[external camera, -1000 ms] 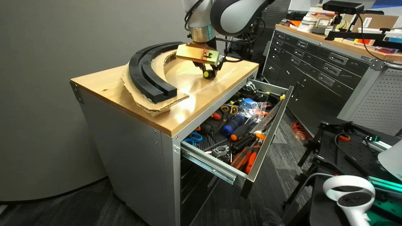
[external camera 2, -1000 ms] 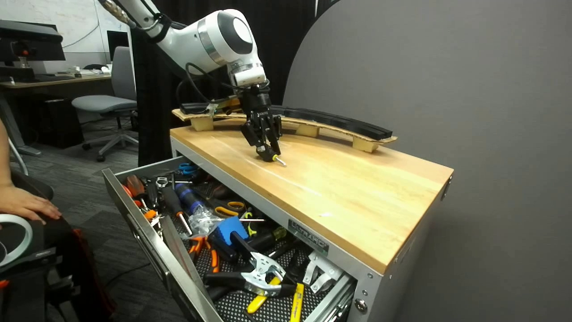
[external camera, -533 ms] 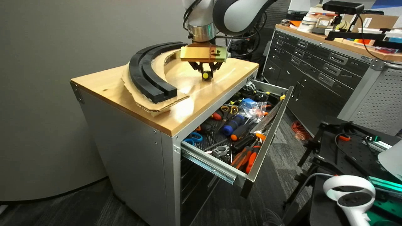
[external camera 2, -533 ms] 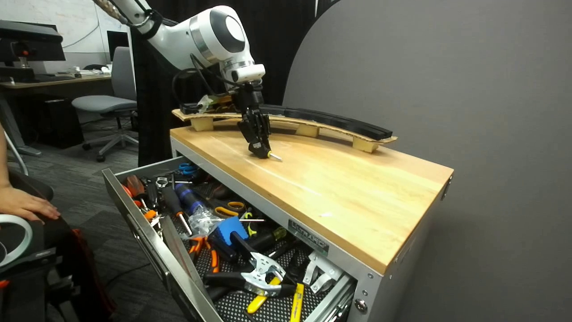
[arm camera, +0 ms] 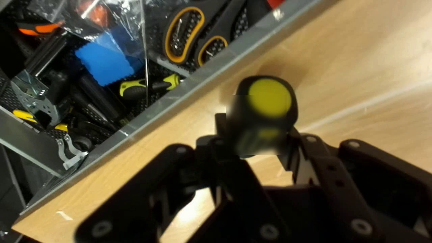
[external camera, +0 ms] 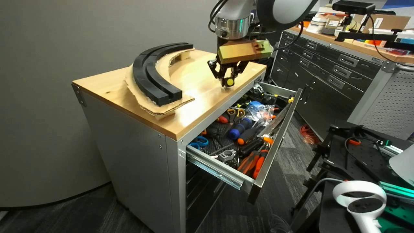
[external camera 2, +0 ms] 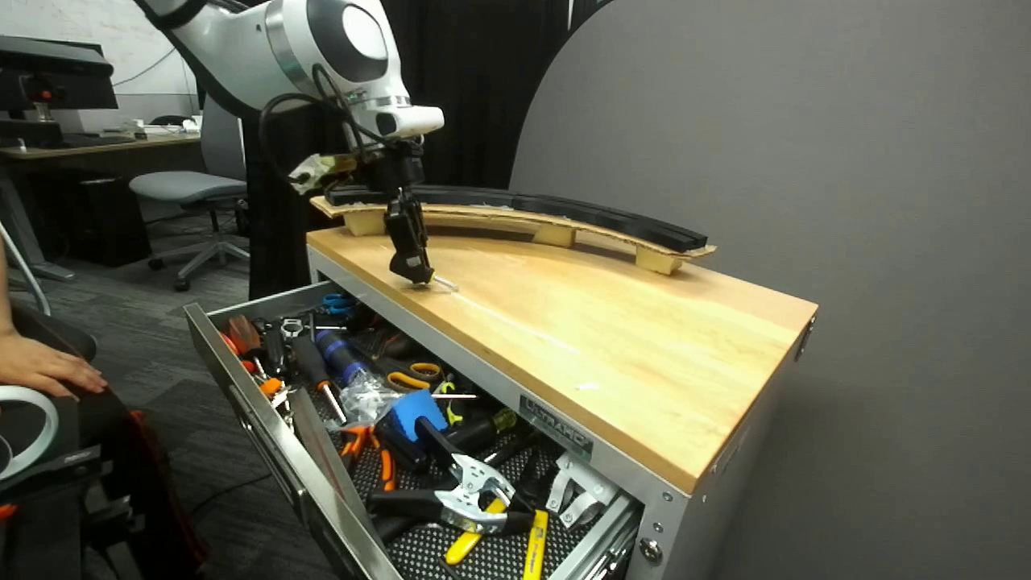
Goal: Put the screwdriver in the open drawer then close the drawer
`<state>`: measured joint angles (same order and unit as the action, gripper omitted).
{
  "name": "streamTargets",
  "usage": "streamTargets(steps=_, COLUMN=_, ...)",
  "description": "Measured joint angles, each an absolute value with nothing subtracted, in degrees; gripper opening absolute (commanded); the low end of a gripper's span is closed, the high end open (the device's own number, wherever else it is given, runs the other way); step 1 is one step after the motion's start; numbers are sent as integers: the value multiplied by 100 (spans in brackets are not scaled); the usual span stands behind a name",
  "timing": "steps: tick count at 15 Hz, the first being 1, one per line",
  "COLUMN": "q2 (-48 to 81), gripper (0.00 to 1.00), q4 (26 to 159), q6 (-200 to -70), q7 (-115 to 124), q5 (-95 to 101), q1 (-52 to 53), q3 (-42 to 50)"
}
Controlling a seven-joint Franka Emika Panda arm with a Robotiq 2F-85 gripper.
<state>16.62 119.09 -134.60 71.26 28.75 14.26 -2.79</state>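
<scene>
Pincer (external camera: 228, 78) points down over tabletop (external camera 2: 612, 346), clamping screwdriver (arm camera: 270, 97).

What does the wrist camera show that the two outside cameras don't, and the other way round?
Only the wrist view: round bolt heads on the robot's hand; I can't make them out from outside.
Only the exterior views: the white arm and the curved black rail.
Both kinds share: the screwdriver held by the hand, the wooden tabletop, and the open drawer with its blue object.
</scene>
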Motion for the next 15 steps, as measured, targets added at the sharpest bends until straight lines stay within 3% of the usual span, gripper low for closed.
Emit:
streamTargets(steps=5, q2=1159, gripper=16, q4=12746, q6=-13606, q7=5606, q5=2500, q1=1384, q3=-505)
streamTargets(steps=6, q2=1102, gripper=59, q4=12859, q6=-13606, q7=5332, q5=2456, q1=1384, q3=-558)
streamTargets(steps=8, q2=1048, gripper=66, q4=13043, q6=-13593, q7=4731, q5=2351, q1=1385, q3=-638)
streamTargets(steps=12, q2=1063, gripper=96, q4=13268, q6=-13527, q7=3564, q5=2191, q1=1385, q3=-697)
streamTargets(steps=15, q2=1039, gripper=100, q4=13331, q6=-13289, q7=2690, q5=1905, q1=1322, q3=-697)
